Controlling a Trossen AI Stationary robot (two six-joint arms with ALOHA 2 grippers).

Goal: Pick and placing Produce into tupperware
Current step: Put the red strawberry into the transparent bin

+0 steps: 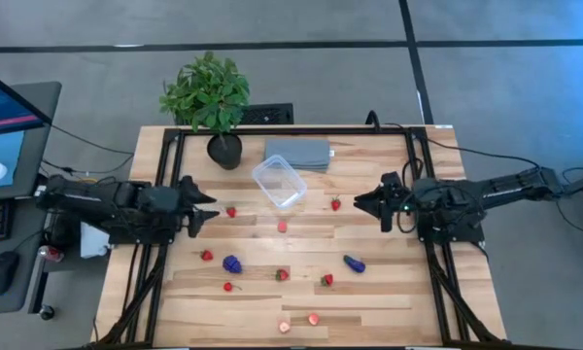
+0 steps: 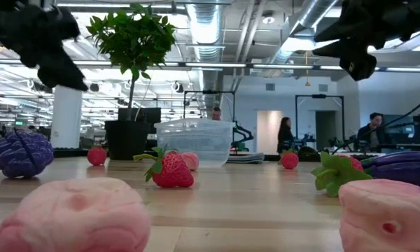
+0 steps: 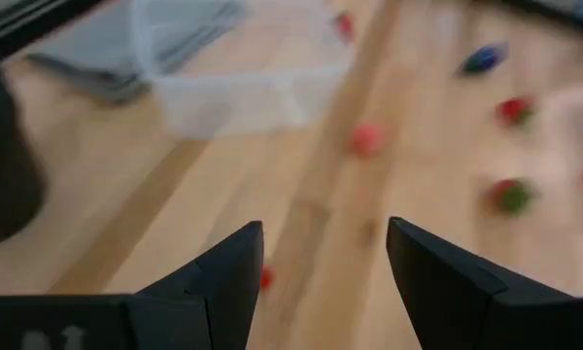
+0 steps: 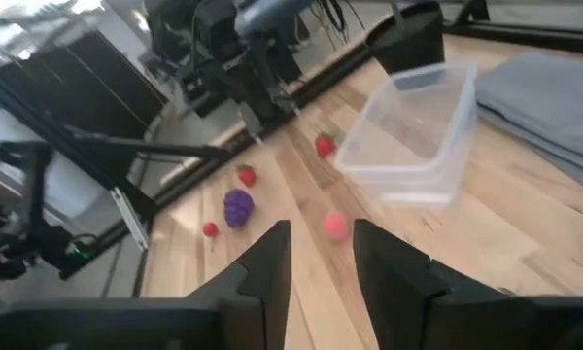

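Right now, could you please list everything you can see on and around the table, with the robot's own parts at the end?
Tupperware: one, clear, empty, table's far middle.
Red strawberries: about seven, scattered over the table, none in the tupperware.
Pink fruit pieces: three, one just near of the tupperware, two at the near edge.
Purple fruit: two, one left of centre, one right of centre.
Folded grey cloth: one, behind the tupperware.
Potted plant: one, green in a black pot, far left.
Monitor: one, off the table's left side.
People: a few, in the room behind.
Left claw: open, above the left side, holding nothing.
Right claw: slightly open, above the right side, holding nothing.
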